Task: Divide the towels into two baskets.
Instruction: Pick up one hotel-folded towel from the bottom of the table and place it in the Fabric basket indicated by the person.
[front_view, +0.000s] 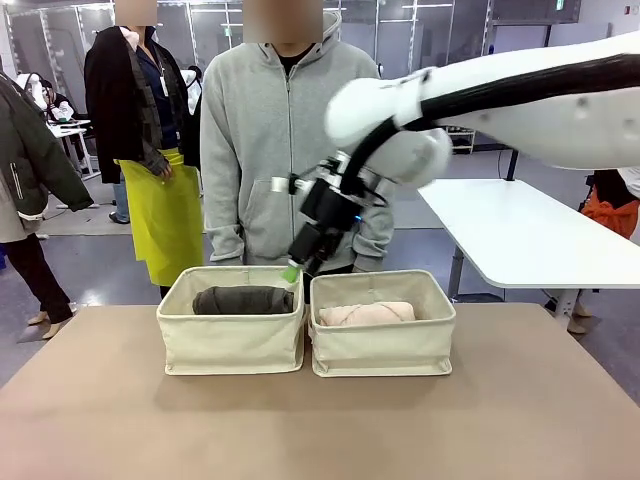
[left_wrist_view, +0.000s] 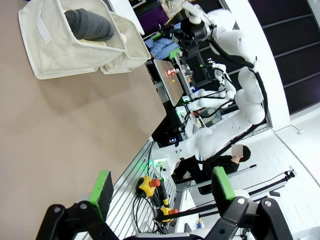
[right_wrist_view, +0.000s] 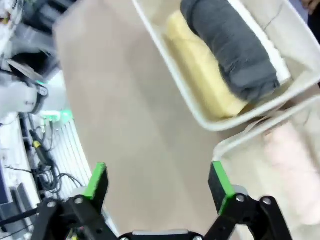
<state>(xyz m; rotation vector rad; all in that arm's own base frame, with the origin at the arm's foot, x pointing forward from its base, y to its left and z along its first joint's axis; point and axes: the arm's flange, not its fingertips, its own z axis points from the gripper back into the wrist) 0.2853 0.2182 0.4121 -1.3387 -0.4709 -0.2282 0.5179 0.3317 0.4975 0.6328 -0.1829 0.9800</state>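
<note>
Above the basket rims (front_view: 300, 278), right tool (front_view: 296, 268) hangs open and empty; retracting low could snag the canvas.

Your background, item by item:

- Work table (front_view: 120, 420): tan-brown matte top, running the full width of your front view.
- Second table (front_view: 520, 235): white top on dark legs, standing behind and to your right.
- Floor (front_view: 95, 265): smooth grey, evenly lit, no hard shadows.
- Far wall (front_view: 210, 30): dark glazed panels in pale metal framing.
- Bystander (front_view: 140, 110): dark jacket, with a yellow apron (front_view: 165, 215), standing at your back left.
- Another person (front_view: 30, 190): green-grey coat, at the left edge.
- Person in a grey hoodie (front_view: 285, 130): standing at the far side of the work table.
</note>
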